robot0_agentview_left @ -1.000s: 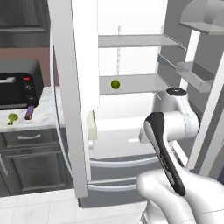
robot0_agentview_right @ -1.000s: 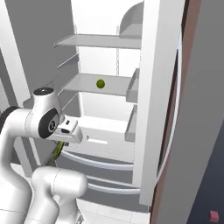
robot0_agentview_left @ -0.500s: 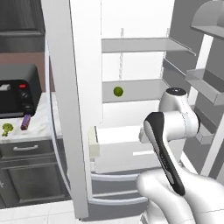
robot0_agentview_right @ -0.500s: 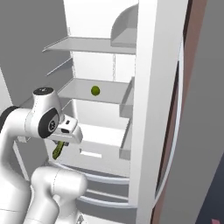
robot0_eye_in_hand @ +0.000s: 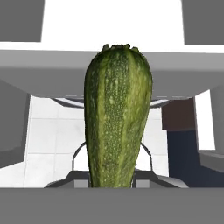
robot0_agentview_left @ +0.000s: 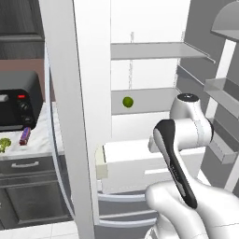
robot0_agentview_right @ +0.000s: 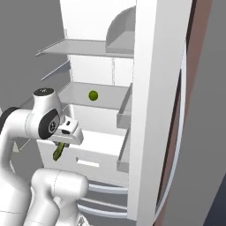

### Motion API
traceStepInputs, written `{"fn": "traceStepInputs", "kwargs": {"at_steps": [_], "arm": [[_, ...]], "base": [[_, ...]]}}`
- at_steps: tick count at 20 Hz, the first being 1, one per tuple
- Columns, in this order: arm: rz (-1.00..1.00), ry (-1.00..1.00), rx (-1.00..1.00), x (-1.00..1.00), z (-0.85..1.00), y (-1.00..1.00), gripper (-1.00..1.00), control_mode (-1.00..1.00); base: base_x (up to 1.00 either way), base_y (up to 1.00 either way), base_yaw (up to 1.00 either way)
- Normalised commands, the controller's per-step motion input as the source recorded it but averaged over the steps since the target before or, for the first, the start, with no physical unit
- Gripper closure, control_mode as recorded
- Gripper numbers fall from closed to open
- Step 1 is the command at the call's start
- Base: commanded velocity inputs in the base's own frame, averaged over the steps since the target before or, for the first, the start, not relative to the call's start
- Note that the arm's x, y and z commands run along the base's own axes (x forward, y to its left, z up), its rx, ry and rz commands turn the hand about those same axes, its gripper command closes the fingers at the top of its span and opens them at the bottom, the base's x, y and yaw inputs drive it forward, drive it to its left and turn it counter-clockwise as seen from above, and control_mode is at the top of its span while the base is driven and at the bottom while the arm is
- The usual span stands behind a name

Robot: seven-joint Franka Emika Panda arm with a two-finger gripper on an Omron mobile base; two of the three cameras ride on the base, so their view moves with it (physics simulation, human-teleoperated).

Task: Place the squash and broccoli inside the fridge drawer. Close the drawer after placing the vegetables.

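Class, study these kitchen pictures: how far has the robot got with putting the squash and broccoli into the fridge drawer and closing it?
Done: the fridge drawer is pulled out. In hand: the claw is shut on the squash, which hangs in front of the drawer, not yet inside. Left: drop the squash in, fetch the broccoli lying on the counter beside the purple bar, then close the drawer.
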Motion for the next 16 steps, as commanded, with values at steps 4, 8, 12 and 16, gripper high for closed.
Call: {"fn": "traceStepInputs", "kwargs": {"at_steps": [4, 8, 12, 16], "arm": [[0.00, 0.00, 0.00, 0.00, 0.00, 0.00, 1.00, 1.00], [0.00, 0.00, 0.00, 0.00, 0.00, 0.00, 1.00, 1.00], [0.01, 0.00, 0.00, 0.10, 0.00, -0.08, 1.00, -1.00], [0.18, 0.00, 0.00, 0.56, 0.03, -0.19, 1.00, -1.00]], "base": [[0.44, -0.02, 0.00], [0.34, -0.03, 0.00], [0.09, -0.03, 0.00], [0.00, 0.00, 0.00]]}}
